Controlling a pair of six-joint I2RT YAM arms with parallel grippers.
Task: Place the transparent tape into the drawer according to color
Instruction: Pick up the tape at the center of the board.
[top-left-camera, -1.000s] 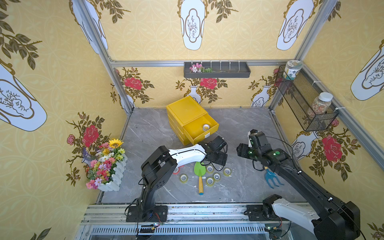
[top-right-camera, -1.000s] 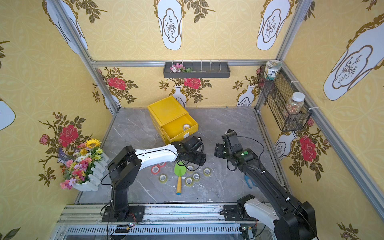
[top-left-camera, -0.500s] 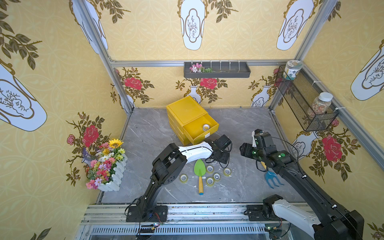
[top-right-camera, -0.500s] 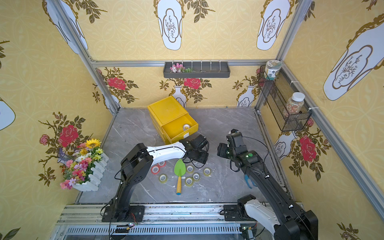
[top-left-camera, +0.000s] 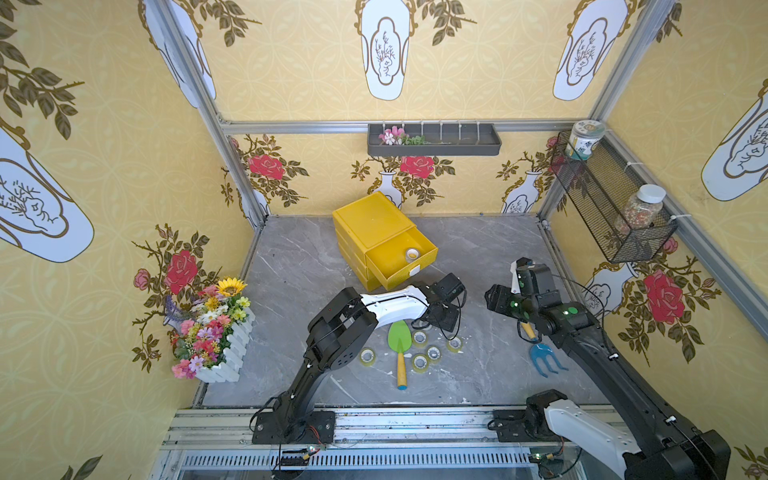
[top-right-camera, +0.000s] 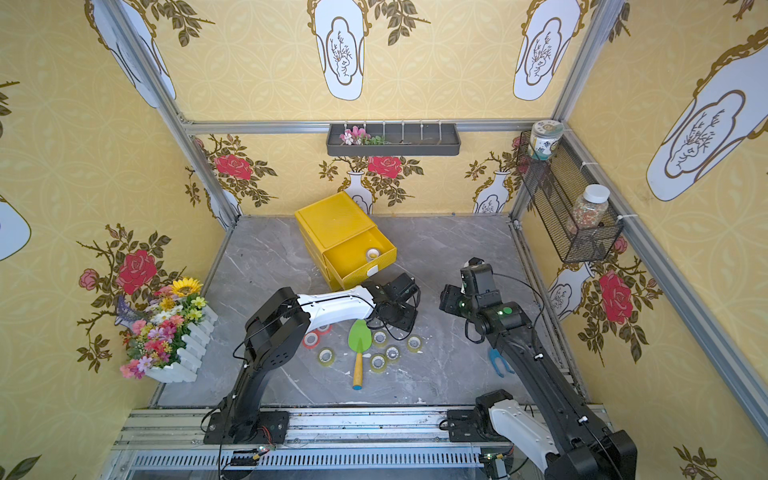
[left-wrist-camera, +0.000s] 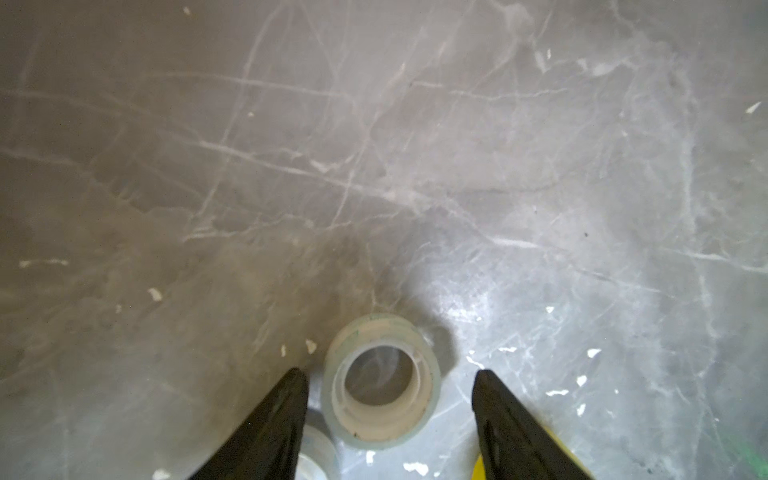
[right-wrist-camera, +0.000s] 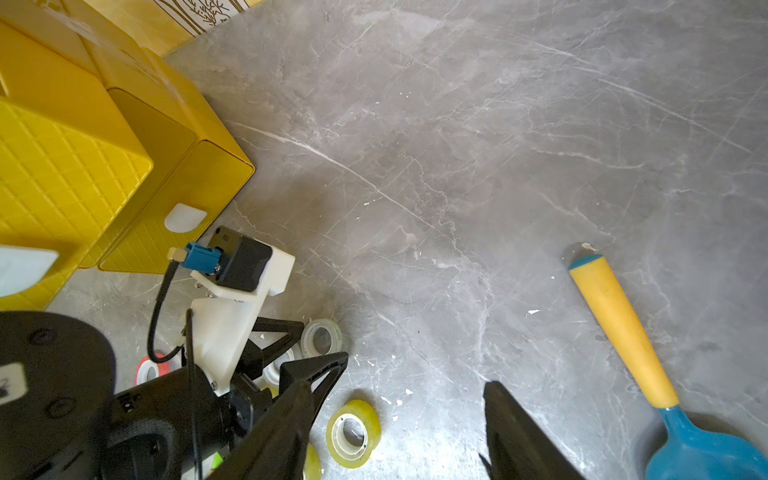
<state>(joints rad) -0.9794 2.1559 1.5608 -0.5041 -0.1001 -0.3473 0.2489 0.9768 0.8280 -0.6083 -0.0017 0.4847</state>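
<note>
Several transparent tape rolls lie on the grey floor around a green trowel (top-left-camera: 399, 336). Most are yellowish (top-left-camera: 454, 344), and two red ones (top-right-camera: 311, 340) sit beside the left arm. My left gripper (left-wrist-camera: 390, 373) is low over the cluster and open. Its fingers (left-wrist-camera: 286, 415) straddle a colourless roll (left-wrist-camera: 382, 382) that stands flat, with a gap on one side. In both top views that gripper (top-left-camera: 444, 322) hides the roll. My right gripper (right-wrist-camera: 398, 384) hovers open and empty, with a yellow roll (right-wrist-camera: 353, 434) near one finger. The yellow cabinet's top drawer (top-left-camera: 428, 253) is open and holds one roll (top-left-camera: 411, 254).
A blue hand rake (top-left-camera: 544, 359) with a yellow handle lies under the right arm. A white flower box (top-left-camera: 216, 332) stands at the left wall. A wire basket (top-left-camera: 615, 216) with jars hangs on the right wall, and a dark shelf (top-left-camera: 434, 141) on the back wall.
My left gripper has swung right and down onto the tape cluster, and its jaws have narrowed around the colourless roll. The right arm has shifted slightly right.
</note>
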